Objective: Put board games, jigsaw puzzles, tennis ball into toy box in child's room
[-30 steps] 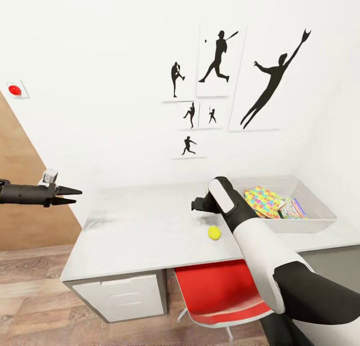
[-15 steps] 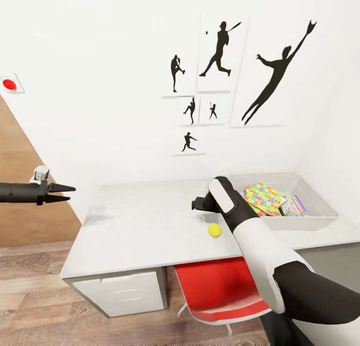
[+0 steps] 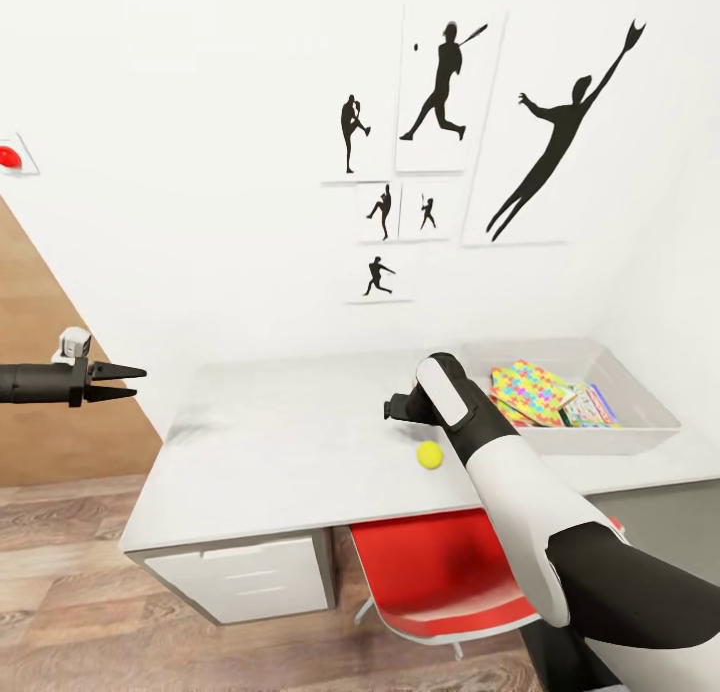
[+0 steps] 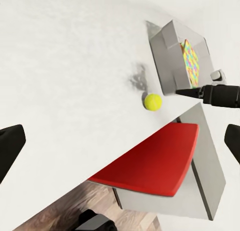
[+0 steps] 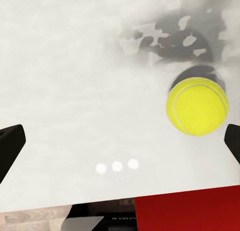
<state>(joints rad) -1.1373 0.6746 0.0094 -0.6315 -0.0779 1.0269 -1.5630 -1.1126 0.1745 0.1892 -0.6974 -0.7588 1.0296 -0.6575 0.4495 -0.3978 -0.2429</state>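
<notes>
The tennis ball (image 3: 429,455) lies on the white table (image 3: 280,452), near its front edge. Seen from the right wrist, the tennis ball (image 5: 197,105) rests just inside one finger. My right gripper (image 3: 394,409) hovers open just above and behind the ball, nothing held. At the table's right end, the grey toy box (image 3: 640,434) holds a jigsaw puzzle (image 3: 530,390) and a printed board game (image 3: 592,408). My left gripper (image 3: 135,382) hangs open in the air off the table's left end. The left wrist view shows the ball (image 4: 153,101) and toy box (image 4: 167,46).
A red chair (image 3: 440,572) is tucked under the table below the ball, beside a white drawer unit (image 3: 250,577). Black athlete silhouettes (image 3: 440,82) hang on the white wall behind. Wood-plank floor (image 3: 80,592) spreads to the left.
The whole picture has shifted slightly, so the camera has moved. The ball now sits a little closer to my right gripper. Both grippers remain open.
</notes>
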